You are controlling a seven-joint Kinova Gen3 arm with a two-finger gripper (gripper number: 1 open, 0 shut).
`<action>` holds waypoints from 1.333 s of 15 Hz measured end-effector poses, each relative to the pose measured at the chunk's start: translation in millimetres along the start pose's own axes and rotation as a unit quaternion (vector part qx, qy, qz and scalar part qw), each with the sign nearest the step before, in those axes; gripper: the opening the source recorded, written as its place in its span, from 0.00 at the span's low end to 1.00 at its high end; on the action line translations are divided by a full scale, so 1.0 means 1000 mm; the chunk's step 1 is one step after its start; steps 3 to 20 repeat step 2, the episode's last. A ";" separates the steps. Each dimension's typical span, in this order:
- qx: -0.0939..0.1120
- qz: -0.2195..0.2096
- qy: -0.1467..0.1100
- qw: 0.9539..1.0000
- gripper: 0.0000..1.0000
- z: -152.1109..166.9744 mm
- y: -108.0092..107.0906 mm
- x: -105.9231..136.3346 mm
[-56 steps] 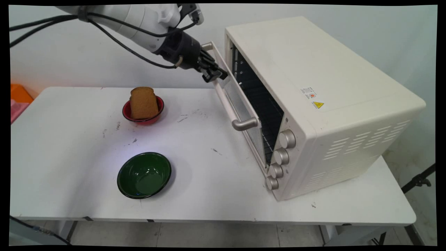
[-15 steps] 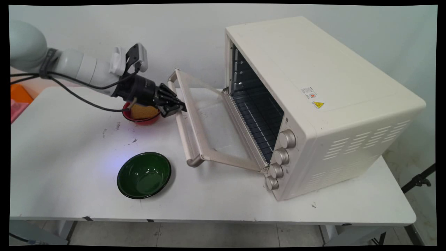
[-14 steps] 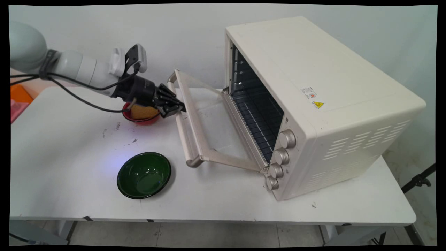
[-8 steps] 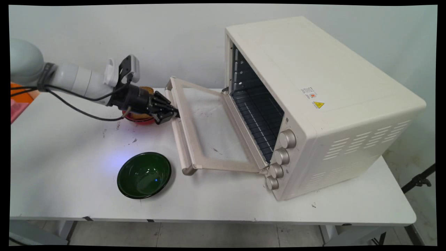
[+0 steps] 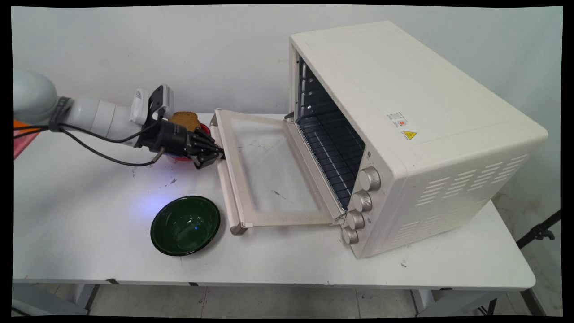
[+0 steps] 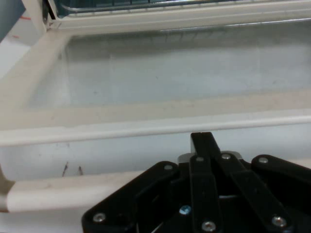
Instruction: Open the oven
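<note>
A cream toaster oven [image 5: 403,112] stands at the right with its glass door [image 5: 264,166] dropped almost flat over the table. My gripper [image 5: 216,154] is at the door's outer edge, shut, its fingertips pressed together against the door handle [image 5: 226,184]. In the hand view the gripper [image 6: 202,141] pokes over the pale handle bar [image 6: 53,191] toward the door's frame [image 6: 121,128], with nothing clamped between the fingers. Just behind my wrist, a slice of brown bread [image 5: 184,119] stands in a red bowl [image 5: 205,129], mostly hidden by the arm.
A green bowl [image 5: 185,225] sits on the white table [image 5: 89,188] close to the handle's near end. The oven's wire rack [image 5: 329,148] shows inside, and its knobs [image 5: 363,199] face front. Something reddish [image 5: 20,137] lies at the left edge.
The door has swung from nearly closed down to almost flat. My gripper has travelled down and left with the handle, and the arm now partly hides the bread.
</note>
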 end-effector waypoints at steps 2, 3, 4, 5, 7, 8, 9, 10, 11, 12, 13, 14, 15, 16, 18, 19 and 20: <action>-0.002 0.001 0.003 1.000 0.00 -0.003 -0.002 -0.004; -0.002 0.001 0.003 1.000 0.00 -0.003 -0.002 -0.004; -0.002 0.001 0.003 1.000 0.00 -0.003 -0.002 -0.004; -0.002 0.001 0.003 1.000 0.00 -0.003 -0.002 -0.004; -0.002 0.001 0.003 1.000 0.00 -0.003 -0.002 -0.004; -0.002 0.001 0.003 1.000 0.00 -0.003 -0.002 -0.004; -0.002 0.001 0.003 1.000 0.00 -0.003 -0.002 -0.004; -0.002 0.001 0.003 1.000 0.00 -0.003 -0.002 -0.004; -0.002 0.001 0.003 1.000 0.00 -0.003 -0.002 -0.004; -0.002 0.001 0.003 1.000 0.00 -0.003 -0.002 -0.004; -0.002 0.001 0.003 1.000 0.00 -0.003 -0.002 -0.004; -0.002 0.001 0.003 1.000 0.00 -0.003 -0.002 -0.004; -0.002 0.001 0.003 1.000 0.00 -0.003 -0.002 -0.004; -0.002 0.001 0.003 1.000 0.00 -0.003 -0.002 -0.004; -0.002 0.001 0.003 1.000 0.00 -0.003 -0.002 -0.004; -0.002 0.001 0.003 1.000 0.00 -0.003 -0.002 -0.004; -0.002 0.001 0.003 1.000 0.00 -0.003 -0.002 -0.004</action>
